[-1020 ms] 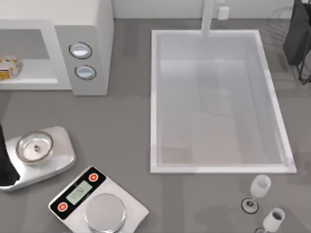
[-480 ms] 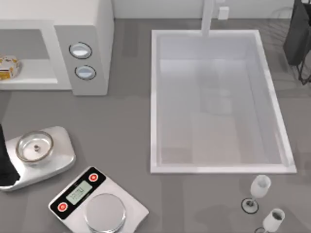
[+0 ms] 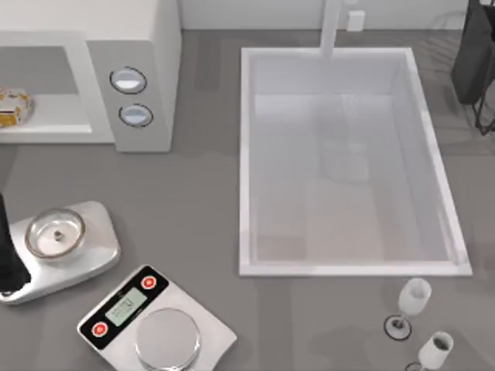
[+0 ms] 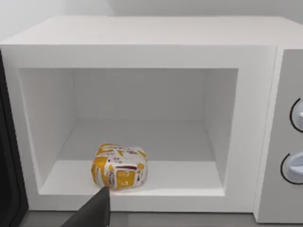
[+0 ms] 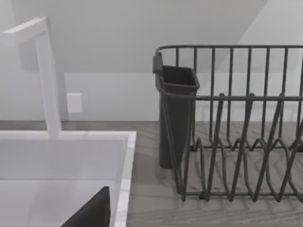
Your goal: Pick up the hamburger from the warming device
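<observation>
One hamburger [image 4: 119, 166] sits inside the open cavity of a white microwave [image 3: 147, 46], near the front lip of the cavity floor and toward the side away from the two round knobs [image 3: 128, 80]. Seen from above, the hamburger [image 3: 14, 107] is at the far left edge of the table. The door looks swung fully aside, a dark edge at one side of the left wrist view, which leaves the front clear for a straight reach in.

The left arm [image 3: 6, 259] appears as a dark shape at the table's left edge, beside a silver scale with a round pan [image 3: 56, 233]. Its wrist camera faces squarely into the cavity, so the arm seems lined up for an approach. One dark fingertip of the left gripper [image 4: 94, 210] shows just in front of and below the hamburger, apart from it. Whether the fingers are spread or closed cannot be told; nothing appears to be held.

The right arm is parked by a dark dish rack [image 5: 236, 137] next to the white sink [image 3: 246, 154], and its finger state cannot be told either.
</observation>
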Controlling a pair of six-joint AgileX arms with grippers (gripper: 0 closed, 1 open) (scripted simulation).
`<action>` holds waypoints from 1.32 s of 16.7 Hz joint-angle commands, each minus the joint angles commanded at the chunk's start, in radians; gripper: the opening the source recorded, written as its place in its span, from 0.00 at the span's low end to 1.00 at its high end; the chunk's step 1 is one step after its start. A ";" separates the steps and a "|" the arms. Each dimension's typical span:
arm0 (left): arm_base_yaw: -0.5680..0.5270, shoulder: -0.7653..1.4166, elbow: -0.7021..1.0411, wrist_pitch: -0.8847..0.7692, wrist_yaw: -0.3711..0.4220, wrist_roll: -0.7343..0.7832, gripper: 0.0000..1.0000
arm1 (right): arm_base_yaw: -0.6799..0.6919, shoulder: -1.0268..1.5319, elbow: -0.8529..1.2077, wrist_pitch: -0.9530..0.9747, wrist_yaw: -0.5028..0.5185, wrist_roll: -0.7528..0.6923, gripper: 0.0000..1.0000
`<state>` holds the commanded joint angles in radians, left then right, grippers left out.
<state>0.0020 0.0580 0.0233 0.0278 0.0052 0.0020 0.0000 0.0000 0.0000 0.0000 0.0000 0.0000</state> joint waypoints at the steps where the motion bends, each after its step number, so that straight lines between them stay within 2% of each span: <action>1: 0.001 0.039 0.015 0.018 0.003 0.001 1.00 | 0.000 0.000 0.000 0.000 0.000 0.000 1.00; 8: 0.021 0.532 0.211 0.254 0.047 0.019 1.00 | 0.000 0.000 0.000 0.000 0.000 0.000 1.00; 22: 0.110 1.922 0.747 0.916 0.172 0.067 1.00 | 0.000 0.000 0.000 0.000 0.000 0.000 1.00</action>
<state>0.1122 1.9797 0.7700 0.9441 0.1768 0.0692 0.0000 0.0000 0.0000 0.0000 0.0000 0.0000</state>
